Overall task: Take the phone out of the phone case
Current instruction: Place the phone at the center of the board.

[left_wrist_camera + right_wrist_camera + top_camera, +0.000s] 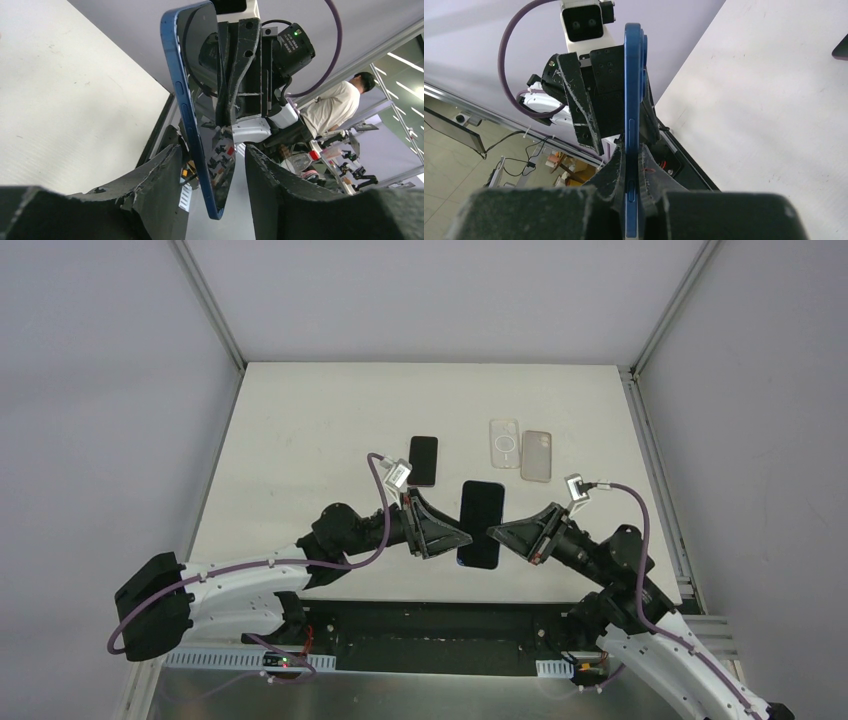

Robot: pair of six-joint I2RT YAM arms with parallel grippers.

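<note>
Phone (632, 75) pinched edgewise in right claw (630, 167).

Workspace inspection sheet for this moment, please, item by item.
Surface: white matte tabletop, faintly scuffed.
Job's things: blue-edged dark-screened phone held above table between both arms; case on it not discernible.
Clutter: small black phone, clear plastic case, beige translucent case, lying flat.
End effectors: right end effector clamped on phone's edge; left end effector open around it.
Cables: purple cables loop at both wrists.
Surroundings: grey walls; person in white shirt beyond.
</note>
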